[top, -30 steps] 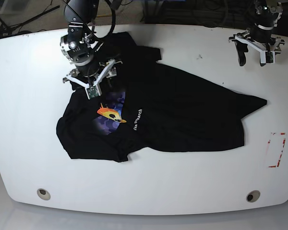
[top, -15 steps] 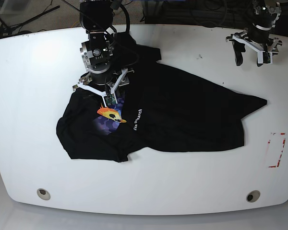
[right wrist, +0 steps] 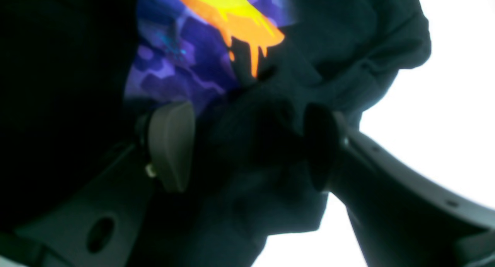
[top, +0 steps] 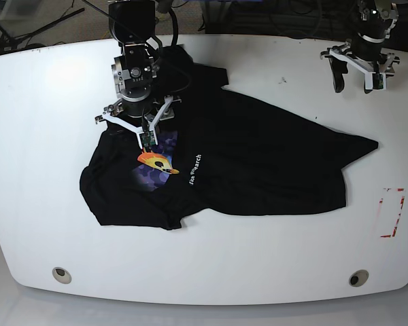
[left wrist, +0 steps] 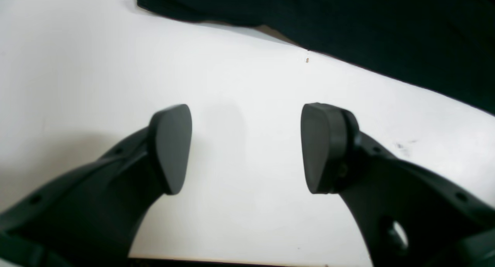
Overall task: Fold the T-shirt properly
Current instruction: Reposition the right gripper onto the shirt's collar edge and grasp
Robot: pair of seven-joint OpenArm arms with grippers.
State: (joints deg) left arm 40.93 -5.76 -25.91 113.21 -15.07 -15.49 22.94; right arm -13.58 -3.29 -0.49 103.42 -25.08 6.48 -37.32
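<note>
T-shirt [top: 245, 159]: spread crumpled on the white table [top: 41, 136], print partly shown, unfolded | right end effector [top: 137, 121]: released, held over bunched cloth, presumably for grasping | left end effector [top: 359, 66]: released, parked clear above bare table.

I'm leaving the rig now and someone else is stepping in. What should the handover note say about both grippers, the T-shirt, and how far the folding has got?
Left gripper: open, empty, hovering over bare table at the far corner, clear of the cloth.
Right gripper: open, low over the T-shirt, just above the orange and purple print; a bunched ridge of black cloth lies between its fingers, not pinched.
T-shirt: spread crumpled across the middle of the table, print up, one part stretched toward the left arm's side.
Done: no neat fold visible.
Left: grasp, flatten, and do all the folds.
</note>
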